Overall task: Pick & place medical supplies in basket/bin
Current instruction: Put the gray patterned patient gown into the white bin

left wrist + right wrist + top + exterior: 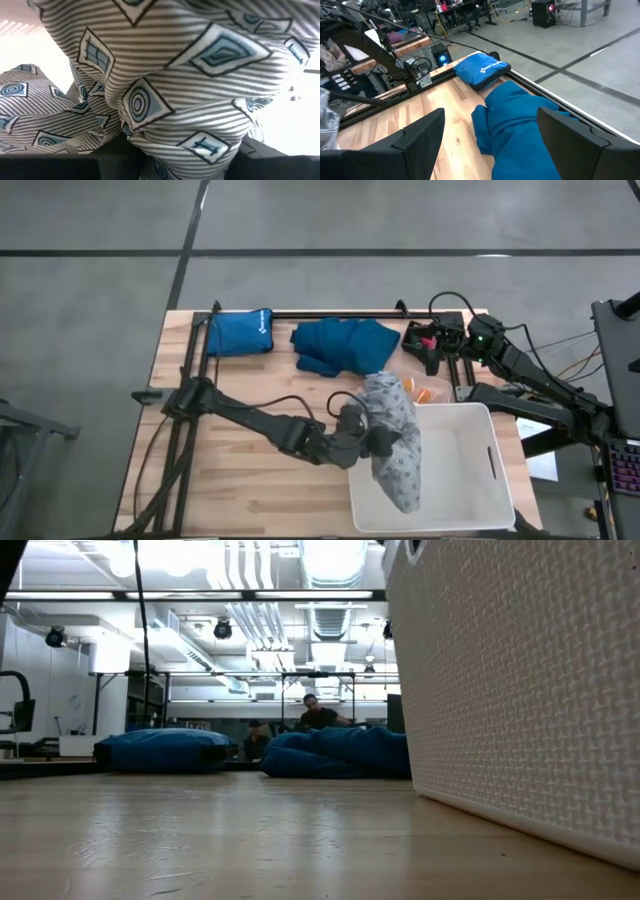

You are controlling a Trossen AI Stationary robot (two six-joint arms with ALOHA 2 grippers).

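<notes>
My left gripper reaches from the table's left to the left wall of the white tub and is shut on the pale grey-blue patterned garment. That cloth fills the left wrist view. The dark teal garment lies flat near the far edge, also seen as the teal garment and in the low view. Small orange pill bottles lie just beyond the tub's far left corner. My right gripper waits open near the far right, over the teal garment's edge. The green blocks are not in view. My left gripper holds the patterned garment by a bunched fold near its middle, several layers gathered between the fingers, which the cloth itself hides. It comes roughly level from the table's left. The garment drapes across the tub's left rim, its near end over the tub's inside.
A blue zip pouch lies at the far left of the table, also showing as the pouch. A black rail frame runs along the far edge. The tub's textured wall fills the low view's right. Bare wood lies near left.
</notes>
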